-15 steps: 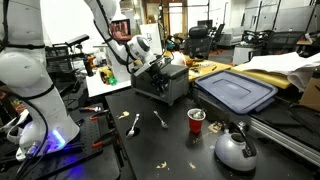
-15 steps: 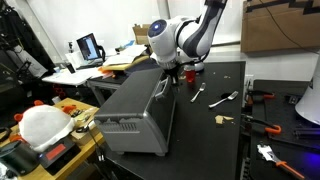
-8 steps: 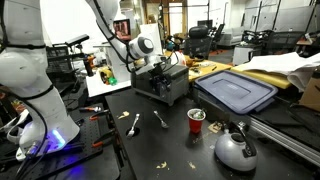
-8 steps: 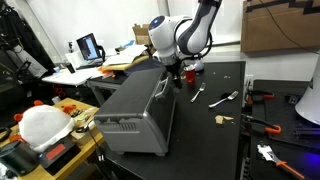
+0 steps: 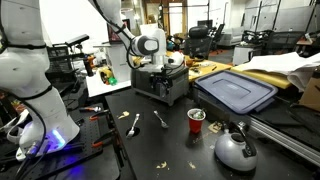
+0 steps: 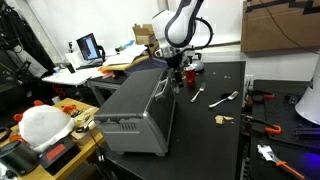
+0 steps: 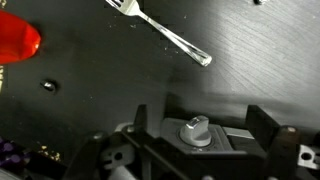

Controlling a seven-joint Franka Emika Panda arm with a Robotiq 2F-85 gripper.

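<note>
Since the earlier frames the wrist had swung upright, so the gripper [image 6: 178, 78] hung straight down in front of the far end of the grey appliance [image 6: 135, 108] instead of leaning. The appliance sat on the black table [image 6: 215, 135]. In that exterior view its long axis ran from near left to far right, and the fingertips were below its top, in front of its far end. Whether they touched it could not be told from either exterior view.

The wrist view settled the jaws. Two dark fingers [image 7: 140, 120] stood well apart, clamped on nothing. A small silver knob [image 7: 197, 130] lay in the gap between them, clear of both and close to the middle of the opening. I judged that the knob lay straight ahead of the jaws, so any closing would need a straight advance with little sideways correction. The knob's ridge seemed to run roughly across the gap, though it was too small to be sure.

Beyond the knob, a fork [image 7: 165, 30] lay slantwise on the table with its tines to the far left, and a red cup [image 7: 15, 38] was cut off at the left edge. The fingers only framed the lower wrist view, so the knob could be seen mounted on the appliance's front panel.
</note>
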